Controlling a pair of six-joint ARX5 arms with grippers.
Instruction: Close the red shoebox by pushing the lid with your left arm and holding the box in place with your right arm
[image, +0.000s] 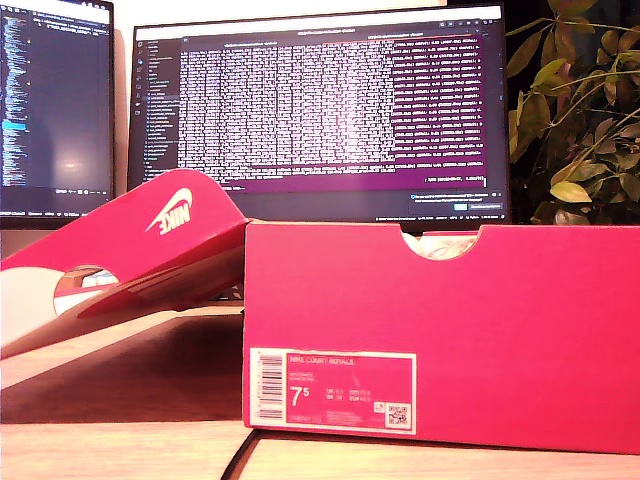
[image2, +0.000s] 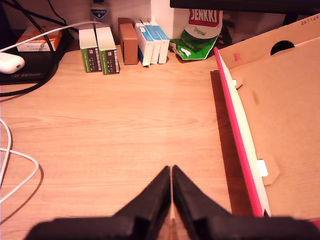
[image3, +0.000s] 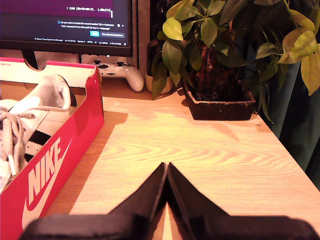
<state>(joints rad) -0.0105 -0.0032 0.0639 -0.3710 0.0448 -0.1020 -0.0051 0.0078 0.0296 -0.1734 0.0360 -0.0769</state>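
Shoebox (image: 450, 330) stands open on your desk (image2: 115, 130), its lid (image: 130, 260) swung back and tilted toward the exterior view's left; a white sneaker (image3: 30, 115) lies inside. Your first tool (image2: 171, 172), fingers pressed together and empty, hovers beside the lid's inner face. Your second tool (image3: 166, 167), likewise closed on nothing, hovers beside the box's logo wall, with a potted plant (image3: 220, 55) beyond

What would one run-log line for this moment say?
lid: open, tilted | shoebox: shoes inside | first end effector: shut, beside lid | second end effector: shut, beside box
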